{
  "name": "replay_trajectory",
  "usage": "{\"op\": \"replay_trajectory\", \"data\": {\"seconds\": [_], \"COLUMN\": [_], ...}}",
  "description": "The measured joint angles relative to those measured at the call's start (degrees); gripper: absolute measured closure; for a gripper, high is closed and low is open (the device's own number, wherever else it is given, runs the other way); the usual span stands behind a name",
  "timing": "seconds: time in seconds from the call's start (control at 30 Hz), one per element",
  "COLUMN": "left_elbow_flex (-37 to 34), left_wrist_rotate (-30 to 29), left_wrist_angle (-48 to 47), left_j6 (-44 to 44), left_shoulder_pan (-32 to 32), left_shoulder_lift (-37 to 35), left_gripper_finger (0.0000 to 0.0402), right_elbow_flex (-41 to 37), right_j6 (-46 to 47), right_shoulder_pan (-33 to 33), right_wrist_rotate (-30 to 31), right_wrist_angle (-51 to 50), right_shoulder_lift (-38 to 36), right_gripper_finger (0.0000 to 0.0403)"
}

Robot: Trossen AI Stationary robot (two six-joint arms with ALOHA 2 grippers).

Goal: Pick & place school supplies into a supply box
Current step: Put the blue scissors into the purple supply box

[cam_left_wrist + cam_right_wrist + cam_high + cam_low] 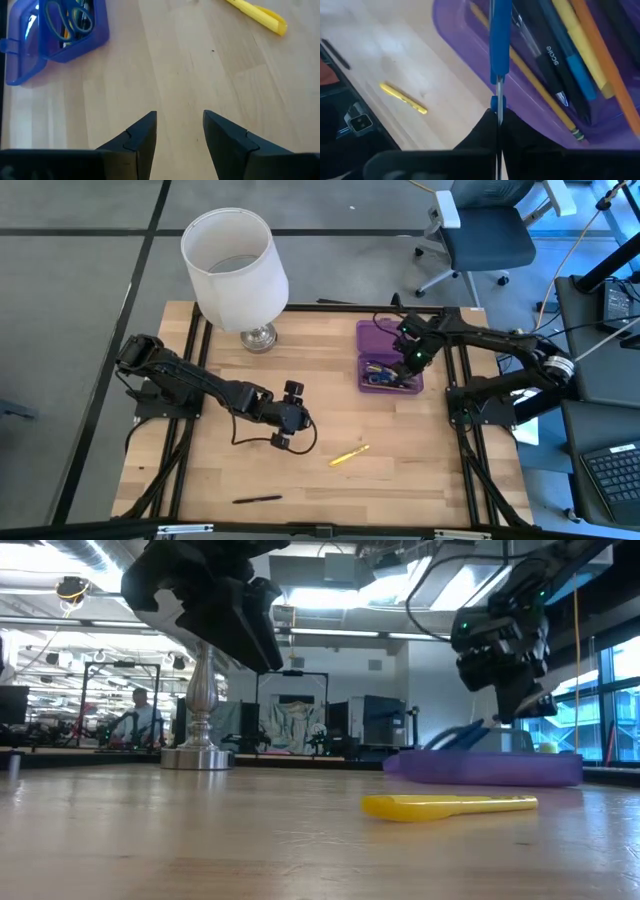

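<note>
From above, the purple box (388,360) lies open on the table's (300,400) right part, supplies inside. The right gripper (408,360) hangs over it, pinched on the scissors (380,377). The left gripper (292,415) hovers mid-table, a yellow pen (350,455) near it and a black pen (257,499) by the front edge. A lamp (235,265) stands at the back.

At table height, the yellow pen (448,805) lies before the box (490,767).

The left wrist shows its fingers (135,137) parted, holding nothing, over bare wood.

The right wrist shows the blue scissors (500,40) clamped between closed fingers, above pencils and pens in the box (455,30).
</note>
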Motion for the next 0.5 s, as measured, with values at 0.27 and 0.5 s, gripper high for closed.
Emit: {"op": "replay_trajectory", "data": {"seconds": [0.27, 0.5], "left_elbow_flex": [0.0, 0.0], "left_wrist_rotate": [0.1, 0.1], "left_wrist_angle": [0.0, 0.0], "left_j6": [0.1, 0.2], "left_shoulder_pan": [0.0, 0.0], "left_shoulder_lift": [0.0, 0.0], "left_gripper_finger": [0.0253, 0.0252], "right_elbow_flex": [0.0, 0.0], "right_j6": [-2.2, -4.6], "right_shoulder_pan": [0.0, 0.0], "right_wrist_rotate": [-3.1, 4.8], "right_wrist_angle": [3.7, 3.3], "right_shoulder_lift": [4.3, 5.4], "right_gripper_finger": [0.039, 0.0371]}}
